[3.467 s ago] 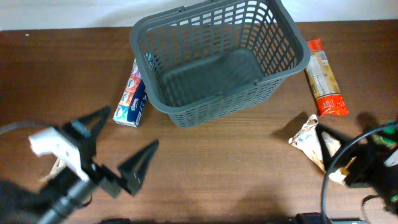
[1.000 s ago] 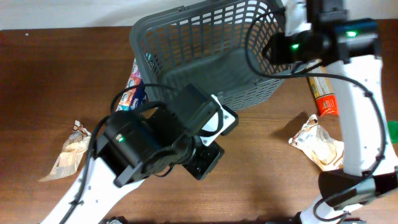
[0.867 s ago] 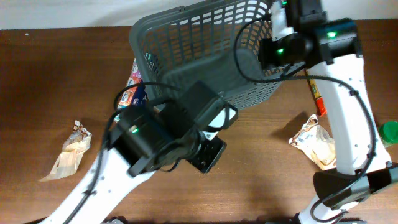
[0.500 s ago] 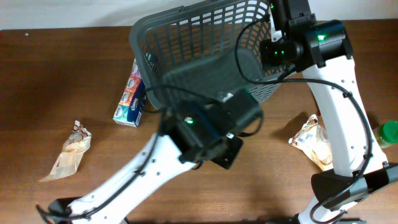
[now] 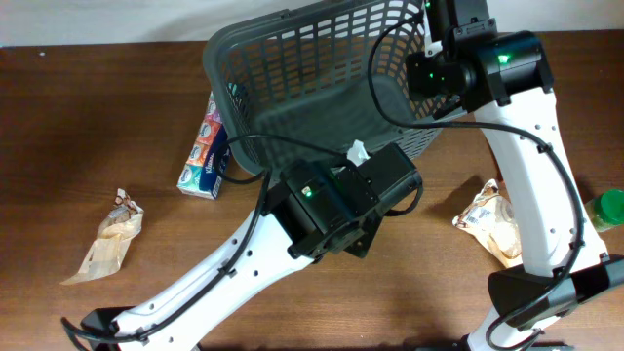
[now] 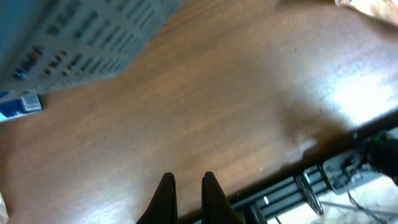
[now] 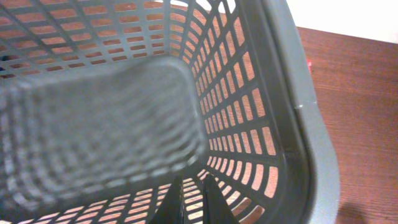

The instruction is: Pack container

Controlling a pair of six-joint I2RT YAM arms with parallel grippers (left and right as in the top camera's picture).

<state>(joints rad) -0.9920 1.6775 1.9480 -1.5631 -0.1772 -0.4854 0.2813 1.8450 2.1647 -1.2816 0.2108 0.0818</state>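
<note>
Showing slotted walls and a thick rim, the dark grey container (image 5: pixel 322 44) sits with both jaws closed.

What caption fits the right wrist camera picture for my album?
The shut right gripper points into the large dark grey plastic lattice basket.

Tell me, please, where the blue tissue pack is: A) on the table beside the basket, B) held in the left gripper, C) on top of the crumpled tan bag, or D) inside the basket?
A: the tissue pack lies on the table just outside the basket wall, and the left gripper is shut on nothing.
</note>
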